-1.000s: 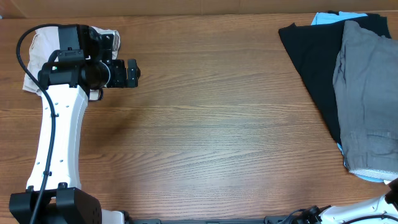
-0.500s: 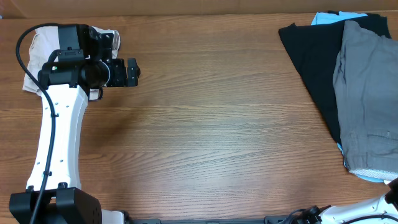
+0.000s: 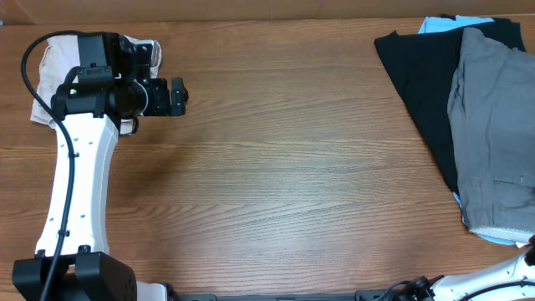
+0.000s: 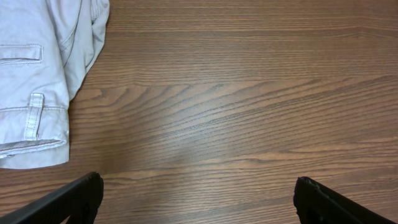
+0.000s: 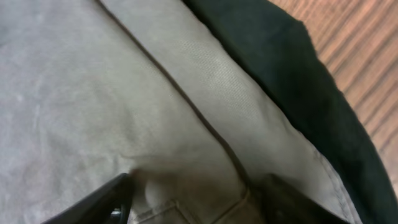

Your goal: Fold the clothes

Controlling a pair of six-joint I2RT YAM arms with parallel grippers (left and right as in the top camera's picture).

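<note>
a: where are the grey shorts (image 3: 493,125) right now?

b: at the far right of the surface (image 3: 292,167), lying spread on top of the black garment (image 3: 418,92). i read that as a waiting pile, with the bare middle kept free for the folding. they look unfolded to me.

a: and your right tool (image 5: 193,199)?

b: it sits low over the grey cloth, fingers apart. the fabric lies flat between them with nothing pinched, so i'd call it released. i think it is placed there to take a first hold near a seam.

a: the left one?

b: the left tool (image 3: 180,98) hangs spread wide and empty over bare wood, just beside the beige shorts (image 3: 46,63). my guess is it's parked out of the way.

a: anything you can't make out?

b: the shorts run off the overhead view's right edge, and the right tool isn't in that view at all. something pale blue (image 3: 439,23) peeks from under the pile; i can't tell what it is.
</note>
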